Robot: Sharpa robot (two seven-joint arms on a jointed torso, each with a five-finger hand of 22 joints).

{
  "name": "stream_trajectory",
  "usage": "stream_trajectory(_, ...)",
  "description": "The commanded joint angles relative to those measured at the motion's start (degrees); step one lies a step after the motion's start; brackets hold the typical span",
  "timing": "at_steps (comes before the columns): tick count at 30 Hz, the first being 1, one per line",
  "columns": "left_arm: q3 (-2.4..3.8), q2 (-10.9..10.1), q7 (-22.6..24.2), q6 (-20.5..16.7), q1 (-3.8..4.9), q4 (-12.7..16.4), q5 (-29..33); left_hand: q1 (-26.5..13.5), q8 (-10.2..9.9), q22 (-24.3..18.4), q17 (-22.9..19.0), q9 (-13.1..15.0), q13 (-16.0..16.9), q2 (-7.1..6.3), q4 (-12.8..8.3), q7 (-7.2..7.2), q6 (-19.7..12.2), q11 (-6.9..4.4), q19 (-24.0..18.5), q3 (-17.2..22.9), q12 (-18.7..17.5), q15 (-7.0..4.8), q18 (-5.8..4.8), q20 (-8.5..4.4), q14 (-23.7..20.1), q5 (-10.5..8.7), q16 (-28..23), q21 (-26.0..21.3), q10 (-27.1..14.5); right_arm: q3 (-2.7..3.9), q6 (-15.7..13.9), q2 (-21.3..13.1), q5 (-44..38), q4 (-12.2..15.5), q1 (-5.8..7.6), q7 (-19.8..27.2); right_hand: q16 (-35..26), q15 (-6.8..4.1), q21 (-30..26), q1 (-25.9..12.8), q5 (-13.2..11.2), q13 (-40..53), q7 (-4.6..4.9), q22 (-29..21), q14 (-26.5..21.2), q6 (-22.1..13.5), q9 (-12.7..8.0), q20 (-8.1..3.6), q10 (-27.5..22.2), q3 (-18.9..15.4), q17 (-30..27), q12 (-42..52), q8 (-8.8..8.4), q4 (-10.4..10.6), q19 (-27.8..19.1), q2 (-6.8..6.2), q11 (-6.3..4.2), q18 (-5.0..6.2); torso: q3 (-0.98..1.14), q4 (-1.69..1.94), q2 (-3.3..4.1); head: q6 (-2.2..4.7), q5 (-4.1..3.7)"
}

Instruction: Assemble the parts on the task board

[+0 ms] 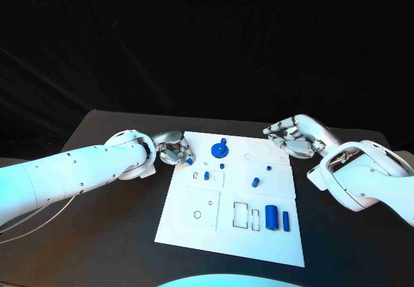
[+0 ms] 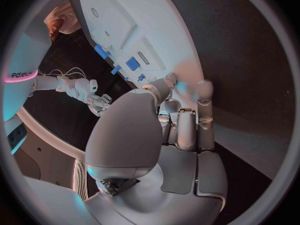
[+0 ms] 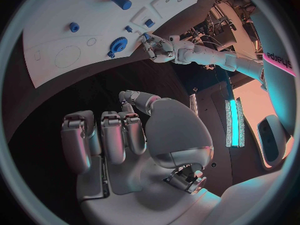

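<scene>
The white task board [image 1: 231, 233] lies in the middle of the black bench [image 1: 103, 239], its long sides running from the near edge toward the far edge. The left hand [image 1: 174, 150] sits at the board's far left corner, fingers curled together; a small blue part [image 1: 189, 161] shows at its fingertips [image 1: 183, 156], though whether it is pinched or merely touched cannot be told. The right hand [image 1: 292, 136] hovers just beyond the board's far right corner, over bare bench, fingers loosely bent with gaps between them and nothing in its grasp.

Near the board's far edge, just beside the left hand, a blue gear [image 1: 220, 149] stands with a knob on top. Toward the middle sit a small blue peg [image 1: 222, 165], another small piece [image 1: 206, 175] and a short blue cylinder [image 1: 255, 182]. By the near right edge two long blue bars [image 1: 271, 217] lie side by side, next to outlined rectangular slots [image 1: 240, 216]. Nothing lies between either hand and the board.
</scene>
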Motion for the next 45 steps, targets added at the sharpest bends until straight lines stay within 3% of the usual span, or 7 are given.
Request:
stream_trajectory(1,-0.07,0.0,-0.2,0.7,-0.09,0.0,-0.5,0.5,-0.3,0.1,0.1,-0.1,0.1,-0.06,-0.4,0.32,-0.1,0.24,-0.4,-0.1,0.0,0.01,0.21,-0.09,-0.4,0.25,-0.1,0.2,-0.2,0.03,-0.1,0.0,-0.1,0.0,0.01,0.1,0.2,0.28,0.0,-0.1,-0.3,15.1,0.05,14.8,6.1,0.4,0.1,0.38,5.9,-0.3,15.1,0.2,-0.24,0.0,5.6,-0.39,0.51,-0.22,0.01,-0.01,0.01,0.0,0.02)
stream_trajectory(20,-0.04,-0.2,-0.1,0.5,-0.09,0.1,-0.6,2.1,-0.8,1.4,0.7,-0.7,0.5,-1.67,-2.6,0.35,-0.2,0.31,-0.2,0.4,0.2,0.0,0.1,-0.21,-0.1,0.26,0.2,1.5,0.2,0.03,-0.2,0.1,-0.1,-0.1,0.03,-0.2,0.2,0.31,0.0,-0.1,-0.6,15.1,0.09,14.8,6.1,0.5,0.1,0.41,5.9,-0.8,15.1,0.2,-0.22,0.0,5.7,-0.34,0.55,-0.23,0.0,-0.01,0.01,0.03,0.05)
stream_trajectory(45,-0.02,-0.6,0.1,0.4,-0.09,0.5,-0.6,2.8,-1.1,2.4,0.9,-1.2,0.6,-2.06,-4.1,0.4,-0.2,0.38,-0.3,1.4,0.1,0.01,0.07,-0.3,-0.1,0.29,0.3,2.5,0.4,0.03,-0.3,0.2,-0.2,-0.3,0.03,-0.4,0.2,0.34,0.0,0.0,-0.7,15.1,0.14,14.8,6.1,0.5,0.1,0.43,5.9,-1.1,15.1,0.2,-0.23,0.1,5.7,-0.35,0.6,-0.24,0.02,-0.03,0.0,-0.06,0.09)
